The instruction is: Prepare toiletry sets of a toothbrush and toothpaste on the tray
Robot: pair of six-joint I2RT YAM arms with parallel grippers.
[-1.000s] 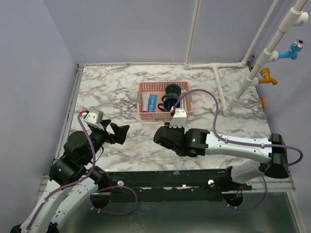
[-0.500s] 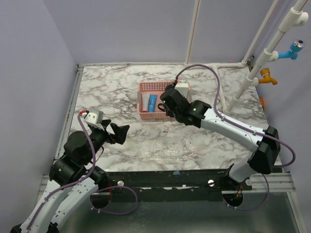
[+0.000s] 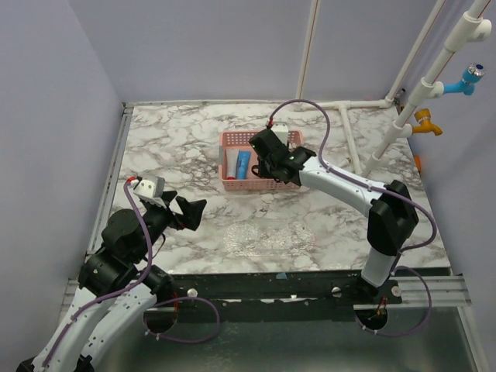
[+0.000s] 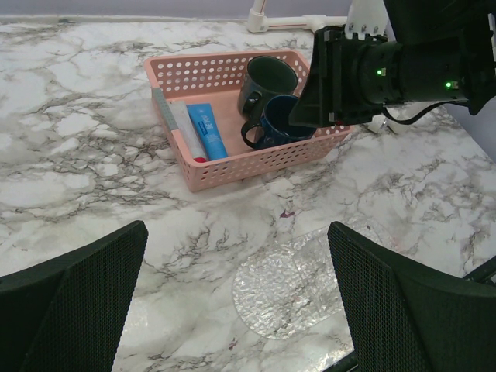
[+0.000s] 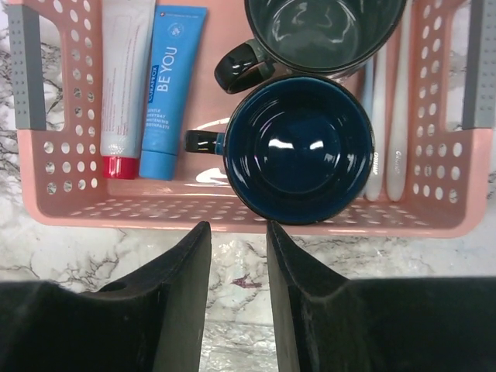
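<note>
Mugs (image 5: 298,147), two, tubes (image 5: 172,85), two, in one basket (image 5: 232,209); left fingers (image 4: 70,310) wide apart, right fingers (image 5: 170,310) narrowly apart.

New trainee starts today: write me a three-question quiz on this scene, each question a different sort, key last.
1. True or false: the navy mug and the green mug both stand in the pink basket.
2. What lies right beside the blue tube? A) a white tube with a red cap B) a sponge C) a spoon
3. Which arm's fingers hover by the basket's near wall?
Key: 1 true; 2 A; 3 the right arm's.
</note>
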